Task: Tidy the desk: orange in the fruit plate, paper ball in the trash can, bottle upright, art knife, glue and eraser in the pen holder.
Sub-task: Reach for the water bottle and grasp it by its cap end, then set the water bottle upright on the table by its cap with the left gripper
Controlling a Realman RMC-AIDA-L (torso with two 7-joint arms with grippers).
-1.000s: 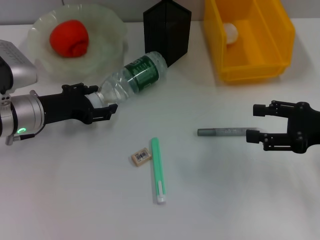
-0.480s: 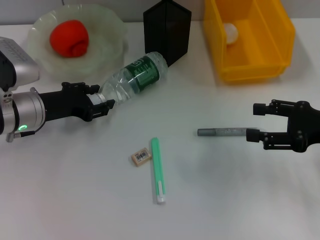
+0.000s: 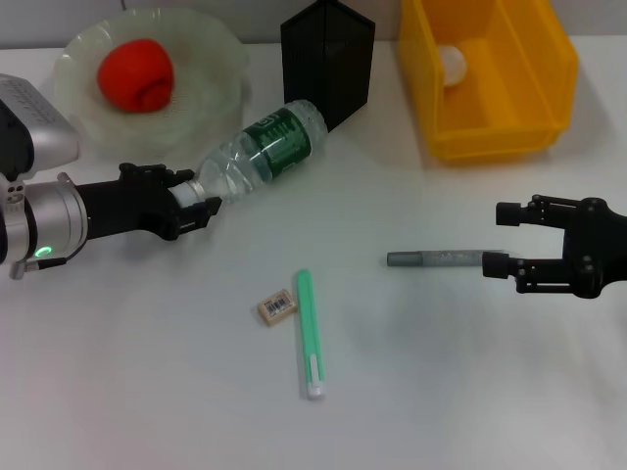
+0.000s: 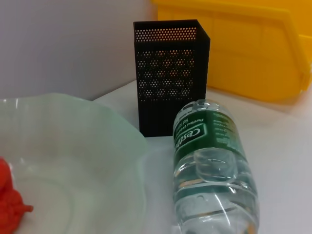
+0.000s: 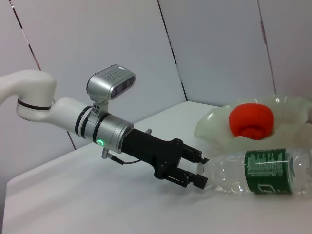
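Note:
The bottle [image 3: 263, 152] lies on its side, cap toward my left gripper [image 3: 203, 201], which is shut on its cap end; the right wrist view shows those fingers [image 5: 187, 180] clamped at the bottle [image 5: 258, 170] neck. The orange [image 3: 135, 74] rests in the fruit plate [image 3: 211, 44]. A paper ball [image 3: 453, 61] lies in the trash can [image 3: 490, 137]. My right gripper [image 3: 498, 242] stands open at the end of the grey art knife [image 3: 436, 258]. The green glue stick [image 3: 310, 333] and the eraser [image 3: 276, 306] lie mid-table. The pen holder [image 3: 327, 59] stands behind the bottle.
The pen holder [image 4: 170, 73] and the fruit plate [image 4: 73, 161] flank the bottle [image 4: 209, 161] closely, with the trash can [image 4: 243, 44] further behind. The table's front half holds only the small items.
The left gripper's fingers have closed in on the bottle's cap end. The bottle and the right arm have not moved.

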